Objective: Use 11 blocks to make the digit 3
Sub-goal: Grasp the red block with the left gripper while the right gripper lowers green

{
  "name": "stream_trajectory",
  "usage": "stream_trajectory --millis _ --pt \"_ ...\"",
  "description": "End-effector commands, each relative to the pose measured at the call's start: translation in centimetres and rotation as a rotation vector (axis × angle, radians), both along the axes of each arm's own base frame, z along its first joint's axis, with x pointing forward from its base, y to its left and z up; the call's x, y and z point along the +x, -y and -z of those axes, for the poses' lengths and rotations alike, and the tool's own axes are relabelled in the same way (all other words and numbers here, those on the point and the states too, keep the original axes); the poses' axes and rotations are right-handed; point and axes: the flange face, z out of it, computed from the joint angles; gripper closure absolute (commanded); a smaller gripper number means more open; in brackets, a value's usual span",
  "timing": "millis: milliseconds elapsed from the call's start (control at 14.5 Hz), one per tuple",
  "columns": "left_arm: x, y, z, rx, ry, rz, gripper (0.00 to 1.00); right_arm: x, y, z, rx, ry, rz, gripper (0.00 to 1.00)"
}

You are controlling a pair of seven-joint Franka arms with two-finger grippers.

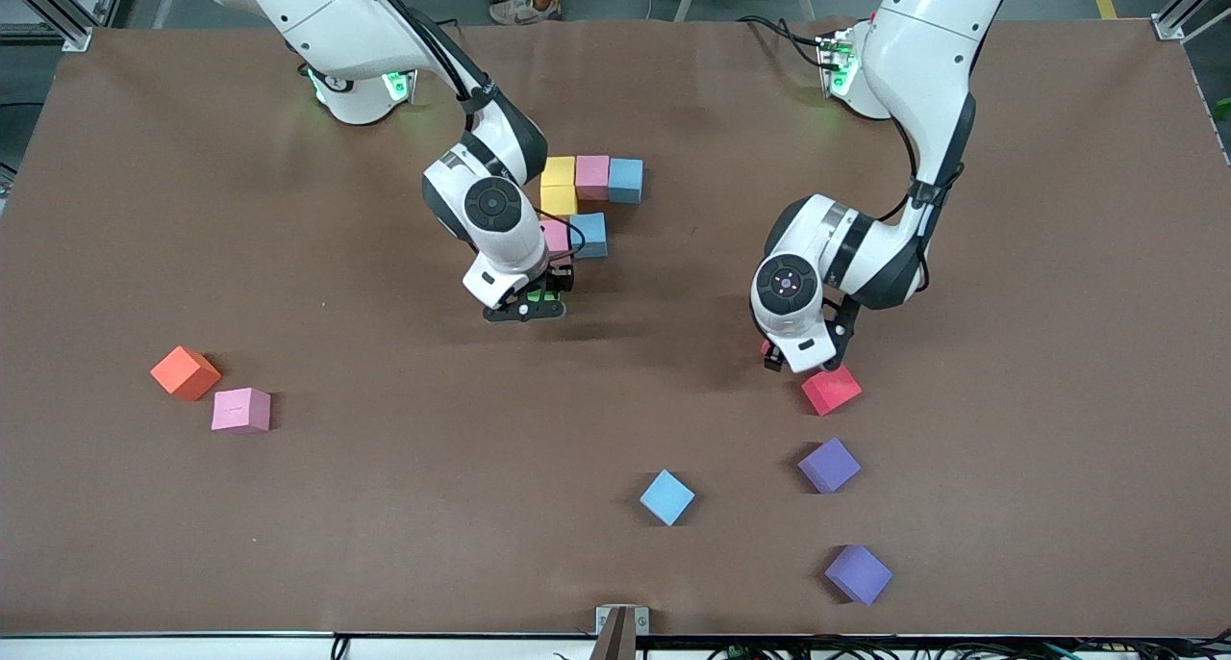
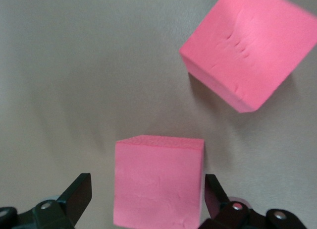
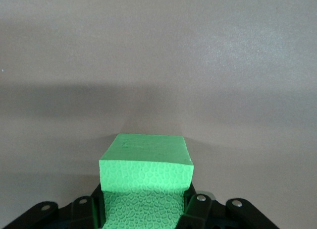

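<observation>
Nearest the front camera: purple block [image 1: 858, 574], close to the edge of the table [image 1: 385, 506]. Farther up: light blue block [image 1: 666, 497] and second purple block [image 1: 829, 465], well apart from each other.

Left gripper [image 1: 803, 367] [image 2: 146, 189]: open, fingers [image 2: 79, 192] standing on either side of a red block [image 2: 158, 187] without touching it. Mostly hidden under the wrist in the front view, with only a red sliver showing at the wrist's edge. Second red block [image 1: 831, 390] [image 2: 250, 50] near it, turned at an angle, apart from the fingers.

Right gripper [image 1: 539, 304] [image 3: 146, 211]: closed on a green block [image 1: 535, 299] [image 3: 146, 169], held over bare table beside the partial digit 3 [image 1: 587, 203]. Cannot tell whether the green block touches the table; lower half cut off in the right wrist view.

Partial digit 3, mid-table:
- top row: yellow block [image 1: 558, 171], pink block [image 1: 592, 176], blue block [image 1: 625, 180], touching
- link: second yellow block [image 1: 558, 200]
- next row: second pink block [image 1: 555, 235], partly covered by the right arm, and second blue block [image 1: 589, 235]

Toward the right arm's end of the table: loose pink block [image 1: 240, 410] just beside an orange cube [image 1: 185, 372].
</observation>
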Motion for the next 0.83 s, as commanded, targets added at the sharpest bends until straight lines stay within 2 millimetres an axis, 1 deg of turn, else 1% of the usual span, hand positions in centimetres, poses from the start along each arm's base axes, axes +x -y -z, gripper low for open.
stream_trajectory --millis 0,69,207,275,344,413,482,551,620,688,757 --pt "-1.6 -0.7 -0.1 -0.007 0.020 0.033 0.00 -2.0 -0.4 0.0 0.019 -0.034 0.040 0.51" --pt "-1.7 -0.7 0.1 -0.010 0.022 0.034 0.00 -2.5 -0.9 0.0 0.021 -0.038 0.035 0.51" --pt "-1.6 -0.7 0.0 -0.013 0.026 0.025 0.01 -2.5 -1.0 0.0 0.021 -0.038 0.031 0.51" --pt "-1.5 -0.7 -0.1 -0.012 0.030 0.017 0.18 -2.6 -0.9 0.1 0.017 -0.043 0.031 0.51" --pt "-1.4 -0.7 -0.2 -0.012 0.032 0.015 0.48 -2.7 -0.8 0.2 0.012 -0.049 0.027 0.51" --pt "-1.3 -0.6 -0.3 -0.014 0.036 0.017 0.62 -3.1 -0.5 0.7 0.007 -0.054 0.025 0.51" --pt "-1.2 -0.4 -0.5 -0.018 0.039 0.015 0.71 -3.2 -0.4 0.9 0.004 -0.057 0.019 0.51" --pt "-1.2 -0.2 -1.0 -0.023 0.047 0.007 0.77 -3.4 -0.3 1.0 -0.001 -0.061 0.016 0.51" --pt "-1.2 0.2 -1.6 -0.029 0.054 -0.015 0.79 -3.4 -0.3 1.0 -0.001 -0.061 0.015 0.51" --pt "-0.8 0.9 -2.8 -0.034 0.080 -0.060 0.80 -3.4 -0.3 1.0 -0.002 -0.062 0.014 0.51" --pt "-0.5 1.8 -3.5 -0.034 0.103 -0.112 0.80 -3.5 -0.3 1.0 -0.003 -0.063 0.014 0.51"
